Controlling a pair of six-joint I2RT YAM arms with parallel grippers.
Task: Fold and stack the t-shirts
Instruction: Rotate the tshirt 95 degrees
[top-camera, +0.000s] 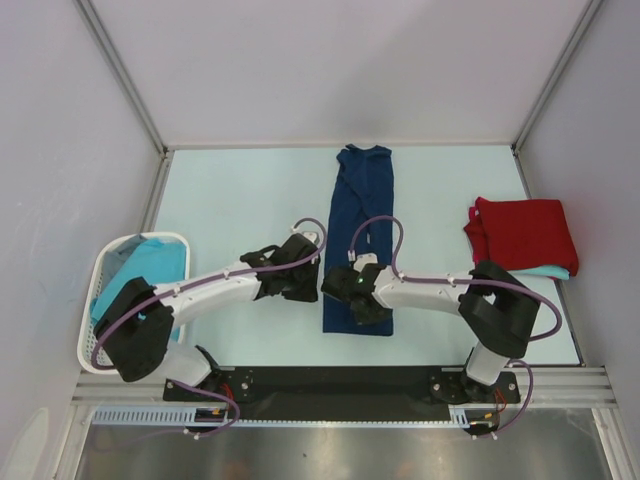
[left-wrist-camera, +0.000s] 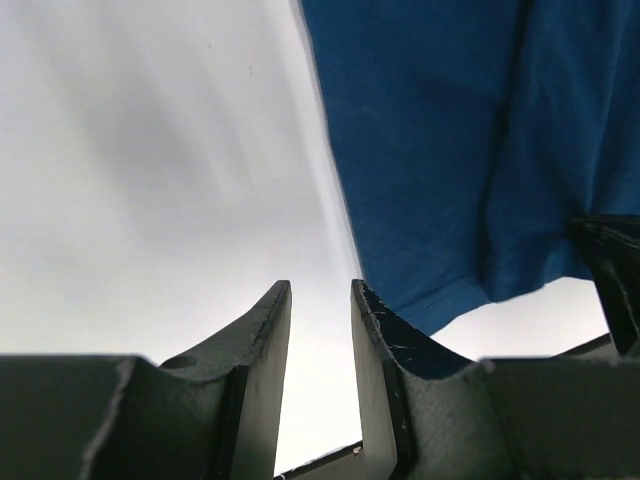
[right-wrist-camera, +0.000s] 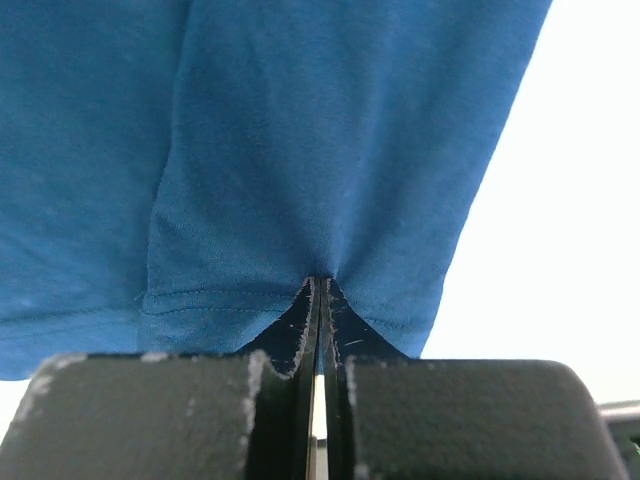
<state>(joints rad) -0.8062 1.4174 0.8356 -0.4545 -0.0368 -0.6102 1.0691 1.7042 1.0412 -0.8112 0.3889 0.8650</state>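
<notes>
Right end effector is clenched, jaws pressed together with the near hem of the navy blue cloth t-shirt pinched at the tips. The cloth puckers into the pinch point in the right wrist view. That shirt lies flat mid-surface as a long narrow strip, folded lengthwise, collar at the far end, hem toward the near edge. From the top camera the grip sits over the strip's near-right part. Left end effector is released: fingers apart, only the bare pale blue surface showing between them, holding nothing. It sits just left of the strip's near end, with the shirt edge passing close by its right finger; touching or not, cannot tell. A folded red cloth t-shirt lies at the right edge of the surface, stacked on a folded turquoise cloth t-shirt of which only a thin edge shows. A white perforated plastic basket stands at the near left, well apart from the strip, with more turquoise cloth bundled inside, partly hidden by the left arm.
</notes>
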